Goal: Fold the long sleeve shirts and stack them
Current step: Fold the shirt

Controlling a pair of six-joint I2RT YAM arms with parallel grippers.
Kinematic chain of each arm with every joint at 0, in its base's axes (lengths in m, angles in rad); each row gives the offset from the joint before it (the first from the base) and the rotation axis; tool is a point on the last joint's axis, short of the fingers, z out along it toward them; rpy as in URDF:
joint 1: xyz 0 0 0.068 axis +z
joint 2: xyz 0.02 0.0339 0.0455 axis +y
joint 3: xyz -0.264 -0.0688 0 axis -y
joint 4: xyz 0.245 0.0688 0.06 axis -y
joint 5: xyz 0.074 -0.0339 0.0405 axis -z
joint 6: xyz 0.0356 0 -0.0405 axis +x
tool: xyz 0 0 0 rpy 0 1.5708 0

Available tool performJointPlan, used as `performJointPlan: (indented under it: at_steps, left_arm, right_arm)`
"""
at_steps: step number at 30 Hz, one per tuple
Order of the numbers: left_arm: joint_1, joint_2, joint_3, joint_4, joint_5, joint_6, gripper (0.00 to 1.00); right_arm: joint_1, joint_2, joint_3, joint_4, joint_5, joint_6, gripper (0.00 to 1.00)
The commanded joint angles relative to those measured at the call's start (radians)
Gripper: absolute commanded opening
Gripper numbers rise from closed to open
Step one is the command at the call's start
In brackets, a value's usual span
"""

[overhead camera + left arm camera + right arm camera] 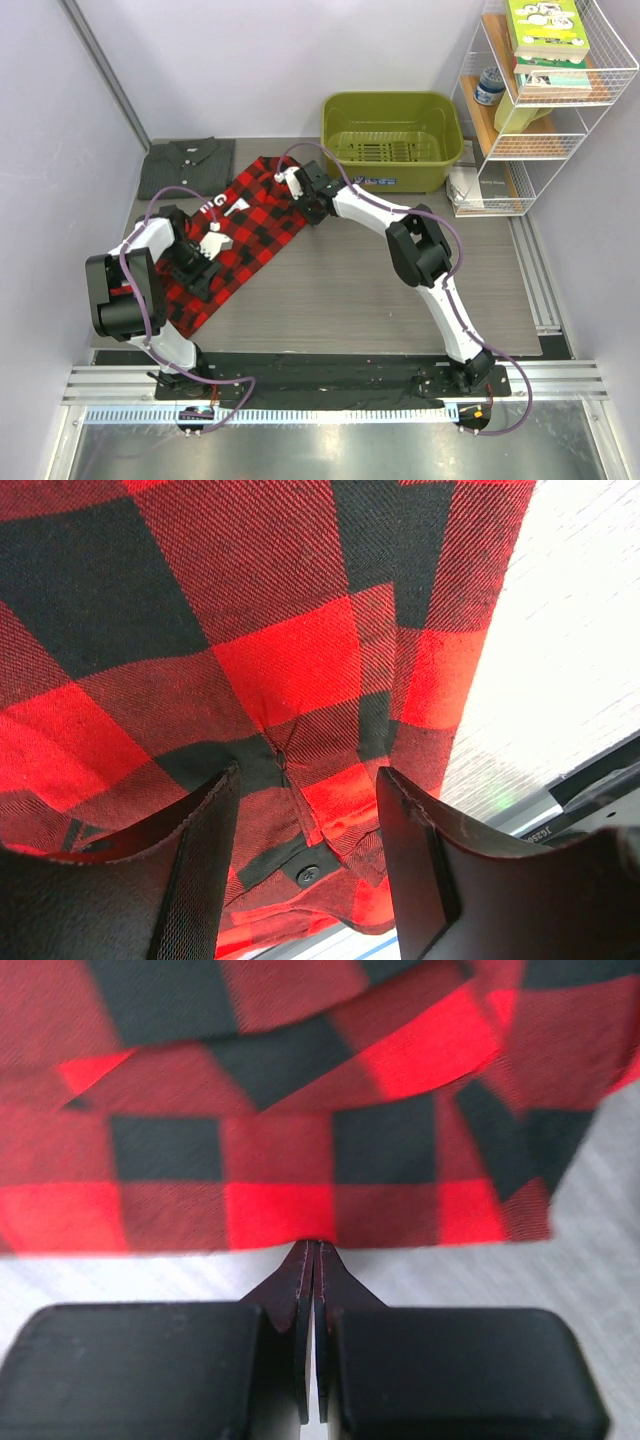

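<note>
— Grey wood-grain table (380,290), pale walls all round. Where does the red-and-black buffalo plaid flannel shirt (250,235) lie?

— Spread out slantwise on the table's left half, partly folded over itself. The wrist views are filled with its checks (280,660) (280,1160).

— And the left gripper (212,240)?

— Over the near end of the plaid shirt. Its wrist camera shows the jaws apart (305,830), with the cloth and a small black button (303,875) between the two dark fingers (200,880).

— The right gripper (283,178)?

— At the plaid shirt's far corner. Up close its jaws are pressed together (316,1260), pinching the straight hem.

— The other garment?

— The dark charcoal grey collared shirt (185,165) lies folded flat just beyond the plaid shirt's far left side, against the back wall. Their edges are close; I cannot tell whether they touch.

— Anything else?

— An olive-green plastic basin (392,140) stands beyond the plaid shirt to its right, near the right gripper. Farther right of the shirt, well apart from it, a white wire shelf rack (545,110) holds books.
</note>
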State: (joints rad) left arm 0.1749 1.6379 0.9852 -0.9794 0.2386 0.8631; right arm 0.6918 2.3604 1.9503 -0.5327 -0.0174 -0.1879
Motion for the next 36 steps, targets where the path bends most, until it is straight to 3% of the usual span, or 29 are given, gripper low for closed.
performJointPlan:
  at_steps: [1, 11, 19, 28, 33, 36]
  left_arm:
    - [0.0, -0.036, 0.024, -0.018, 0.01, -0.03, 0.57]
    - [0.012, -0.056, 0.07, -0.031, 0.047, -0.085, 0.59]
    - [0.032, -0.026, 0.096, -0.033, 0.051, -0.084, 0.62]
    - [0.043, -0.038, 0.087, -0.042, 0.045, -0.012, 0.62]
    - [0.041, -0.026, 0.049, -0.001, 0.007, 0.043, 0.57]
    - [0.025, 0.006, 0.027, 0.018, -0.019, 0.065, 0.48]
  right_arm:
    - [0.0, 0.036, 0.056, 0.063, 0.051, -0.007, 0.03]
    - [0.017, -0.185, -0.097, 0.091, -0.117, 0.065, 0.04]
    - [0.063, -0.026, 0.061, 0.088, -0.089, 0.096, 0.04]
    - [0.061, 0.099, 0.119, 0.069, 0.013, -0.025, 0.02]
    - [0.037, 0.154, 0.186, 0.068, 0.097, -0.105, 0.02]
    - [0.025, 0.198, 0.249, 0.069, 0.129, -0.156, 0.01]
